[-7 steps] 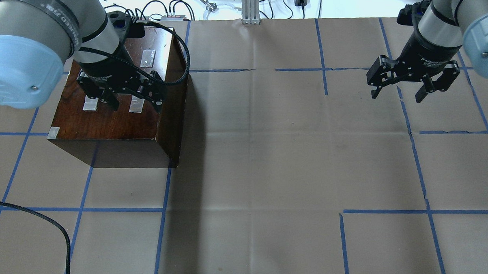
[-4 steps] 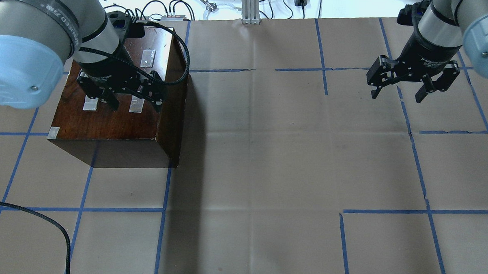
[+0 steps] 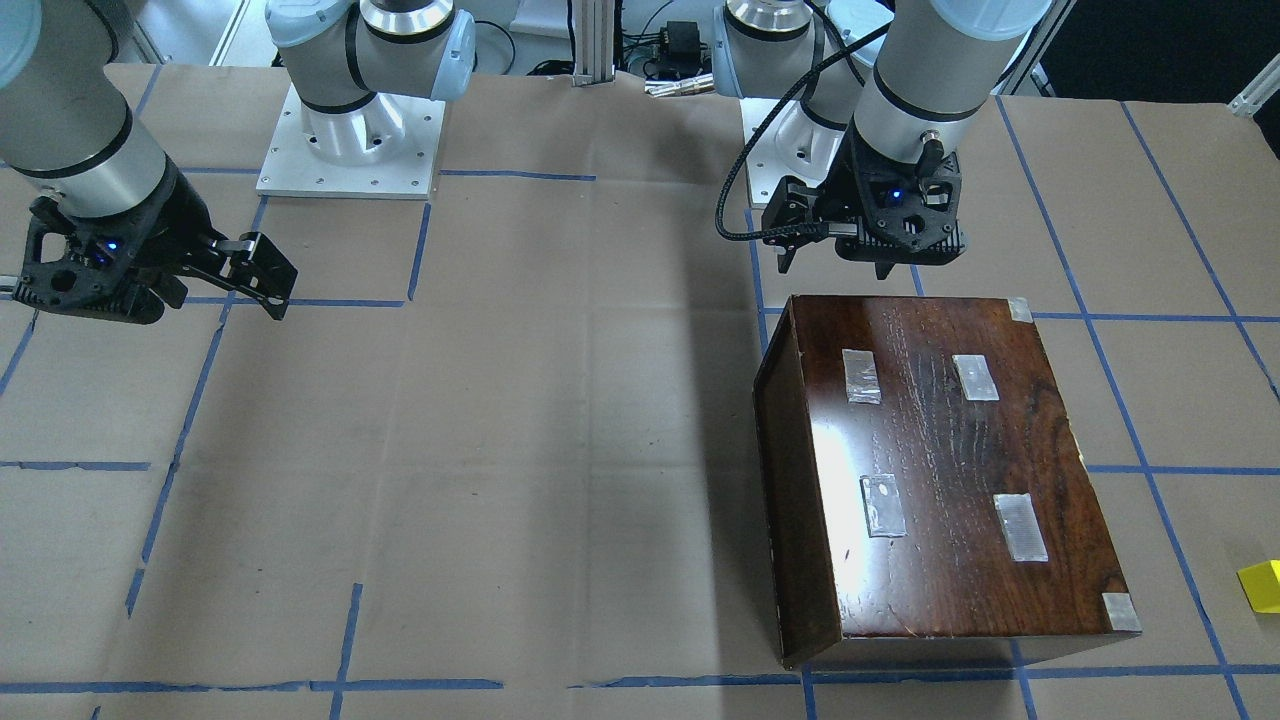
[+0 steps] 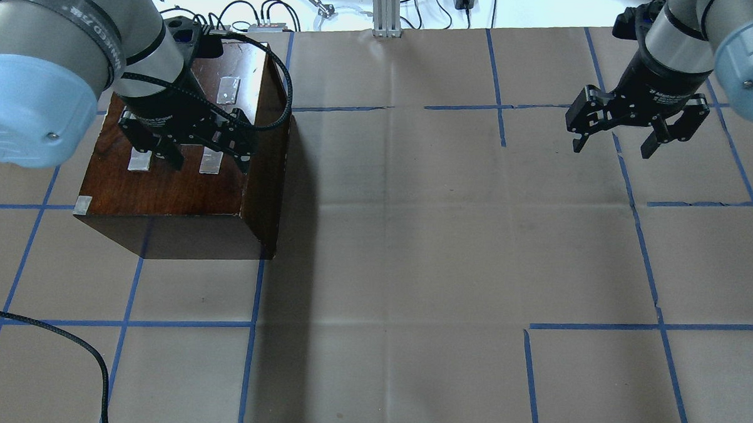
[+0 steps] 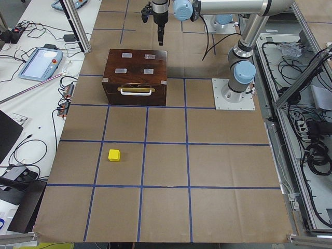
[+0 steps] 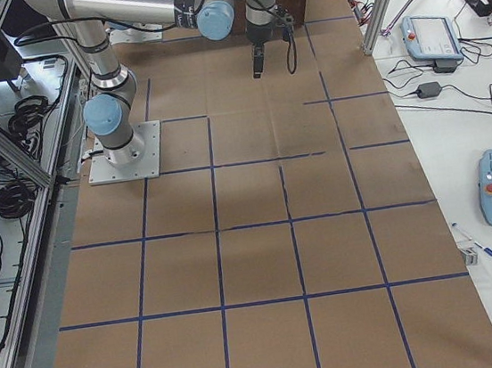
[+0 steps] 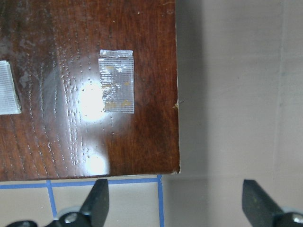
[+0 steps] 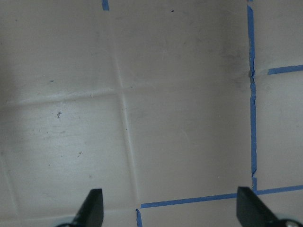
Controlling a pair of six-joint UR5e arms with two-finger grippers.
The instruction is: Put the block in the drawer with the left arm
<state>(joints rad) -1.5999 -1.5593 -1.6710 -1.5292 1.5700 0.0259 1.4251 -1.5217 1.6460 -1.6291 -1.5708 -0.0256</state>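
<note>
The yellow block (image 5: 114, 154) lies on the brown paper, well off the box's handle side; it also shows at the right edge of the front-facing view (image 3: 1262, 585). It is out of the overhead view. The drawer (image 5: 136, 95) is shut in the dark wooden box (image 4: 164, 185), its pale handle facing the table's left end. My left gripper (image 4: 209, 160) hovers open and empty above the box top (image 7: 71, 85), near its corner on the robot's side. My right gripper (image 4: 612, 148) hangs open and empty over bare paper far to the right.
Blue tape lines (image 4: 253, 326) grid the paper-covered table. A black arm cable (image 4: 83, 351) hangs in the air at the near left. Cables and a metal post (image 4: 386, 11) sit beyond the far edge. The arm bases (image 3: 350, 140) stand on the robot's side.
</note>
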